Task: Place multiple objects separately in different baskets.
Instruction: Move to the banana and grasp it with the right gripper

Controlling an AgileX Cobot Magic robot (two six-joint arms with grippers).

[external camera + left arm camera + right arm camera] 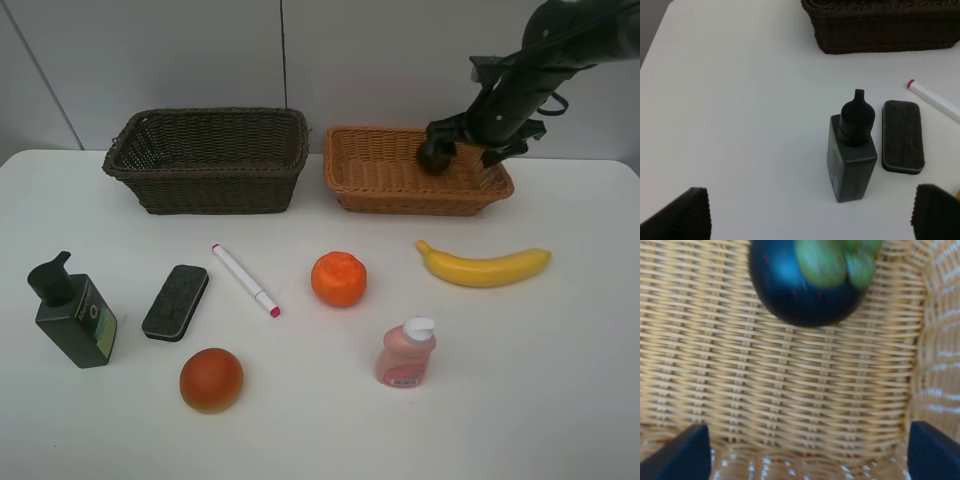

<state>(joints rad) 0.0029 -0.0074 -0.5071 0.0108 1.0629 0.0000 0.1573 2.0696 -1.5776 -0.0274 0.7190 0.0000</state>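
Tracking dark round fruit with green leafy cap (805, 290), lying loose on woven floor of shallow light orange-tan wicker basket (420, 200), toward its right end. Judging it firm, smooth-skinned, fairly light, prone to rolling if nudged. Best pinching across the widest middle, avoiding the cap.

Seeing right gripper (807, 455) spread wide low over basket floor, holding nothing, fingertips clear of the fruit. Counting this fruit as placed.

Waiting on white table (560, 400): yellow banana (485, 267), bumpy orange tangerine (338, 278), red-orange ball fruit (211, 380), pink pump bottle (406, 353), white marker with pink tip (243, 279), black felt eraser (176, 301), dark green pump bottle (74, 312).

Noting deep dark brown wicker basket (210, 190) standing just beside the tan one.

Seeing left gripper (805, 215) also spread wide, holding nothing, hovering over table near green bottle and eraser.
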